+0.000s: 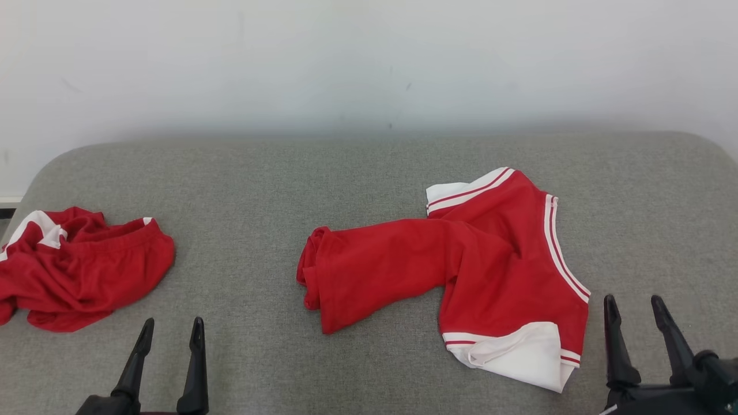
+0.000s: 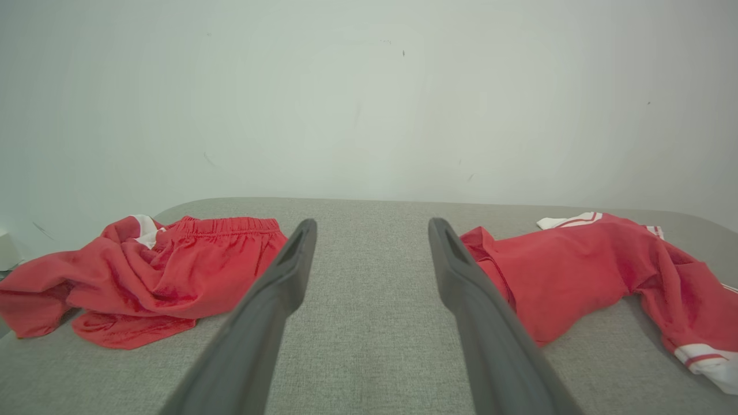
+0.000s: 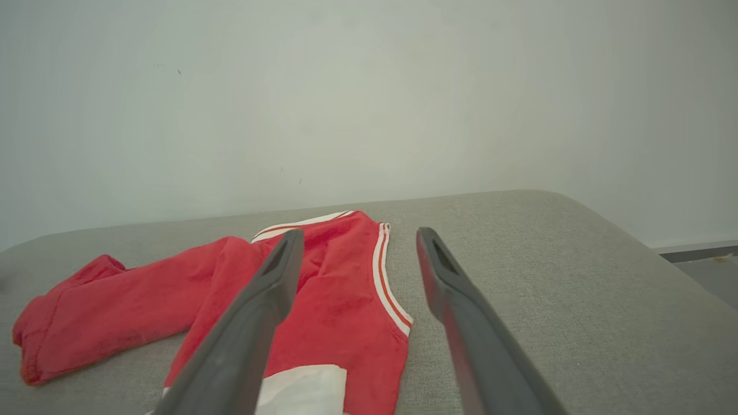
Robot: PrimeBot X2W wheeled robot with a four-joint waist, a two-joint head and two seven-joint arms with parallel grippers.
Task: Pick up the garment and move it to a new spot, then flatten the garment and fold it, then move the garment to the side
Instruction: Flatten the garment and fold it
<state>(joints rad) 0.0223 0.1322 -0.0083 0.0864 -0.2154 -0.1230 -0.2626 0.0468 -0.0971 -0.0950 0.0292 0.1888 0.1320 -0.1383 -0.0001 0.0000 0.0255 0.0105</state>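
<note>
The garment (image 1: 490,253) is a red jersey with white sleeves and red-and-white stripe trim. It lies crumpled on the grey padded surface (image 1: 346,173), right of centre, with its body bunched out to the left. My right gripper (image 1: 633,301) stands open at the lower right, just right of the jersey's near white sleeve and not touching it. In the right wrist view the jersey (image 3: 340,300) lies under and left of the open gripper (image 3: 359,233). My left gripper (image 1: 173,323) is open at the lower left, over bare fabric. In the left wrist view the jersey (image 2: 576,271) lies right of that gripper (image 2: 372,225).
A second red piece of clothing with an elastic waistband (image 1: 86,271) lies crumpled at the left edge of the surface, also seen in the left wrist view as a heap (image 2: 173,271). A pale wall (image 1: 369,69) rises right behind the surface. The surface's corners are rounded.
</note>
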